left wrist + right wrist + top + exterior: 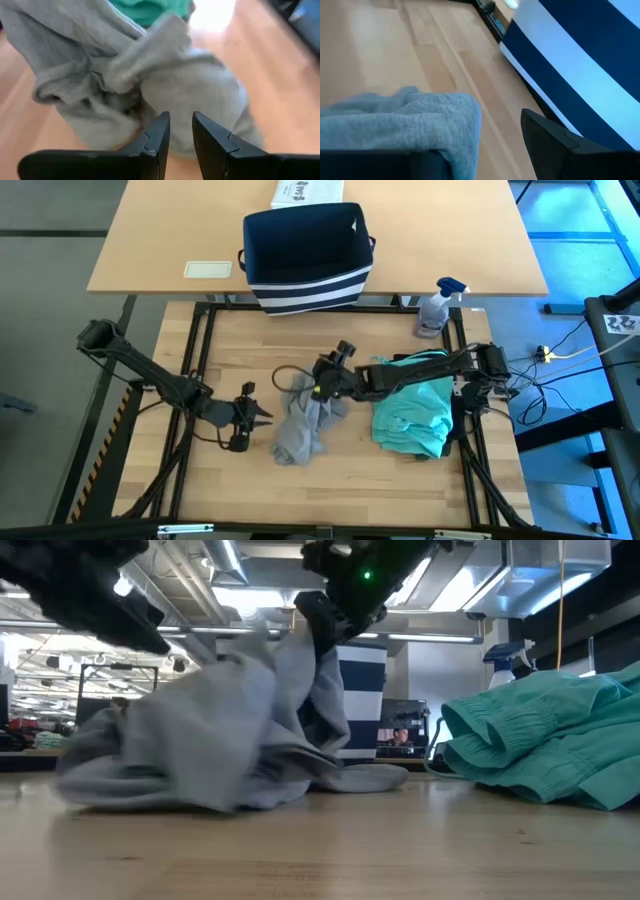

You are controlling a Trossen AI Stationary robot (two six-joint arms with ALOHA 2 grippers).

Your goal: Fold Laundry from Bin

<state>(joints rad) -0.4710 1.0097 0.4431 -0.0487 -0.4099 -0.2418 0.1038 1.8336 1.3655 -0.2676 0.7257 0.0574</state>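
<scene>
Right claw (pixel 322 388) is part open, one finger under 1 raised edge of the crumpled grey cotton T-shirt (pixel 300 427) at mid-worktop. Left claw (pixel 258 418), narrowly parted and holding nothing, is hovering beside it. Step: spreading garment; next move needs a corner gripped.

Grey shirt (pixel 303 423) crumpled mid-table, one edge lifted; teal piece (pixel 415 413) bunched beside it; navy striped bin (pixel 305 258) upright beyond.
</scene>
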